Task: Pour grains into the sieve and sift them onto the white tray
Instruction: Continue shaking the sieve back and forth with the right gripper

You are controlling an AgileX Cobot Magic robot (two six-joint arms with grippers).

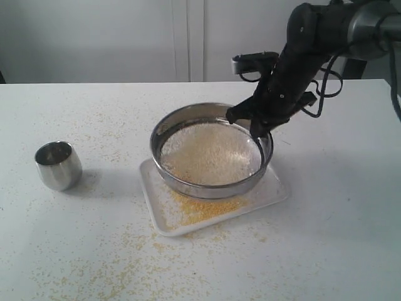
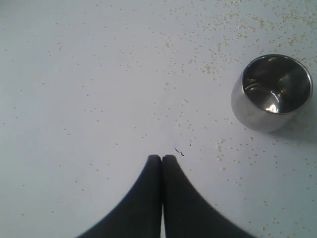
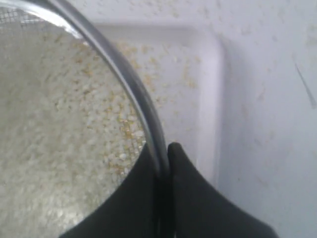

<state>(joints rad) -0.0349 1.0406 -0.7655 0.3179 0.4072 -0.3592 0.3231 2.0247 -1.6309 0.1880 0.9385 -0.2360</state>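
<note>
Exterior view: one sieve (image 1: 207, 188) of pale grains (image 1: 210, 153) over one white tray (image 1: 155, 195); one steel cup (image 1: 57, 164) well apart. Right gripper (image 3: 166, 153) pinching sieve rim; left gripper (image 2: 162, 158) fingers pressed together, empty. Grain-strewn white table (image 1: 94, 263); pale panelled wall (image 1: 94, 37).

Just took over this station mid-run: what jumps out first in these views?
The sieve, holding pale grains, sits over the white tray, its rim pinched by the right gripper. Yellow ones lie on the tray's near part and across the table; an empty steel cup stands at the left.
</note>
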